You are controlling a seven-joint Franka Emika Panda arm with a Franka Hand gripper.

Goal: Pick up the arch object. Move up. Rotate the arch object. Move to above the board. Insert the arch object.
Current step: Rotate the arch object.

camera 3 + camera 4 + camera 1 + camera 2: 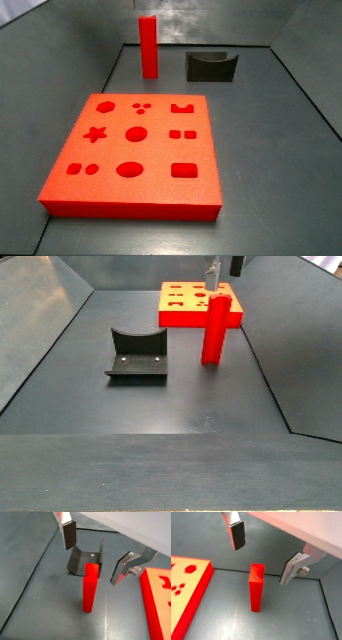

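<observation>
red arch object (256,587) stands upright; gripper (263,554) fingers spread above.

No text, label, brand, number or sign can be read anywhere: not on the arch object (148,46), the board (134,160), the fixture (138,355), or the gripper (264,556), which hangs above the arch object with its fingers spread apart.
</observation>
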